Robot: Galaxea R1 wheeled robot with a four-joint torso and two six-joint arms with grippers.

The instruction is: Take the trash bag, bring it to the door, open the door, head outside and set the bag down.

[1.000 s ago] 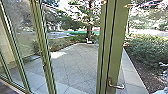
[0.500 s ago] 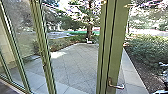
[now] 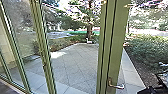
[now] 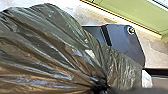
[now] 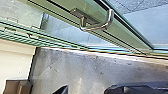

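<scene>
Trash bag [image 4: 47, 47], dark and glossy

Thin, glossy, crinkled plastic is seen on the trash bag [image 4: 50, 45], its pleats gathered near the left jaws. Ahead of the right jaws, smooth, shiny metal is shown by the door handle [image 5: 109, 21]; the floor [image 5: 87, 67] below them is given a mottled, softly reflective finish.

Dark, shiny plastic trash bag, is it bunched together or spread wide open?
Bunched together: in the left wrist view, creases in the trash bag converge on a tight gather. Whether it's knotted, I cannot tell.
</scene>
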